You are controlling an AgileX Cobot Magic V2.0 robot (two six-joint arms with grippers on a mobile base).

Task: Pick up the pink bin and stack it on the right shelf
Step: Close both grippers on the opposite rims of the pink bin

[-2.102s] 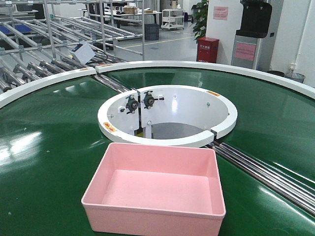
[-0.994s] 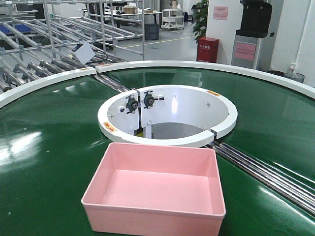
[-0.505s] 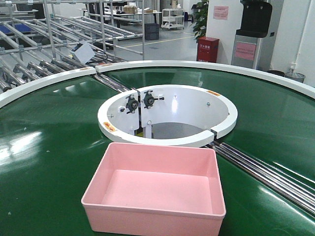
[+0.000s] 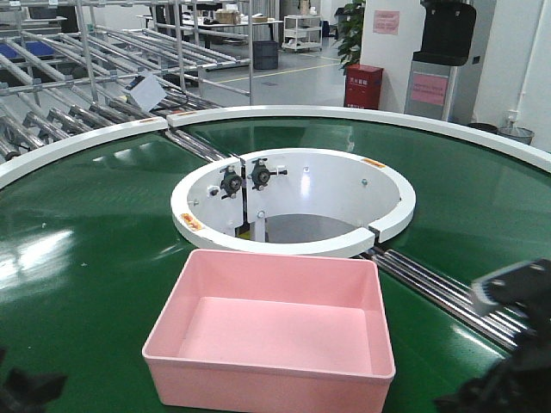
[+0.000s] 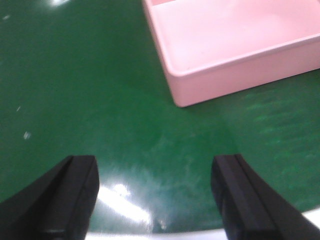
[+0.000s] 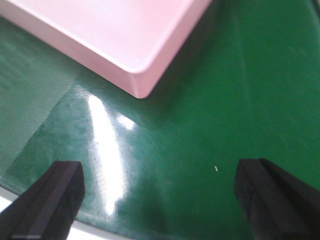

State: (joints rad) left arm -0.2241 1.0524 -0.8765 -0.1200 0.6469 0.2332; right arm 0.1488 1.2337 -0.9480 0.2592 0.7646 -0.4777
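While mouth-up, pink bin (image 4: 270, 332) crosswise.

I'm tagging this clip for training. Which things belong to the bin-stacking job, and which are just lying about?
Job:
pink bin, empty, sitting on the green belt
left pincer, open, holding nothing
right pincer, open, holding nothing

Just there:
white ring
metal roller racks
red cabinet

Pink bin (image 5: 235, 45) in the upper right, shiny green surface (image 5: 100, 100) below it, left tool (image 5: 155, 200) wide apart at the bottom
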